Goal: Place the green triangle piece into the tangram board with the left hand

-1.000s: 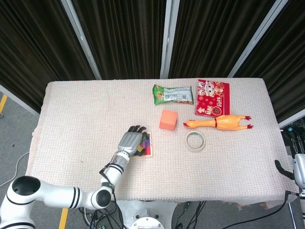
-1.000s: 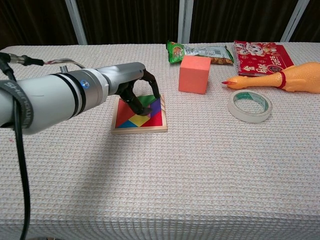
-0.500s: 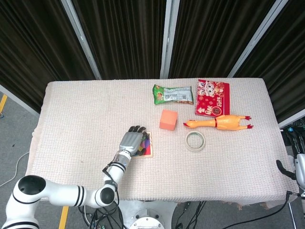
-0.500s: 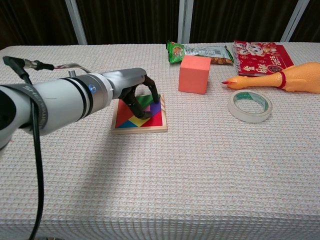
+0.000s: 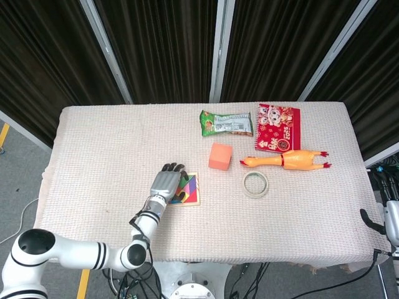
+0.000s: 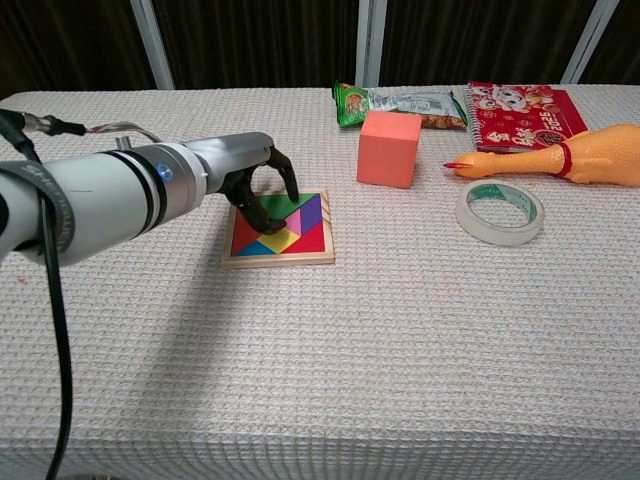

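One thin flat wedge is what the job turns on: the green triangle piece (image 6: 283, 204) lies at the far edge of the tangram board (image 6: 280, 256), apparently down in its slot among the red, yellow, pink, blue and purple pieces, though the dark fingers partly cover it and I cannot be sure it sits fully flush. I judge it light, stiff and smooth-faced, likely to slide under a fingertip, so any hold would best be a pinch on its edges or a flat press from above (it offers no height to wrap around). The left hand (image 6: 258, 178) is at the board's far left corner, fingers (image 6: 290, 183) curled downward with tips at or just above the green piece; it seems to grip nothing, but whether it touches the piece I cannot tell. The right hand (image 5: 388, 219) shows only as a sliver off the counter (image 6: 400, 350) at the head view's right edge, and how its fingers lie cannot be made out. Right of the board, well apart, lies a tape roll (image 6: 499, 211). Beyond the board stands an orange cube (image 6: 389, 148), near but not blocking. Farther back lie a rubber chicken (image 6: 560, 156), a green snack packet (image 6: 400, 103) and a red booklet (image 6: 520, 113), none in the way.
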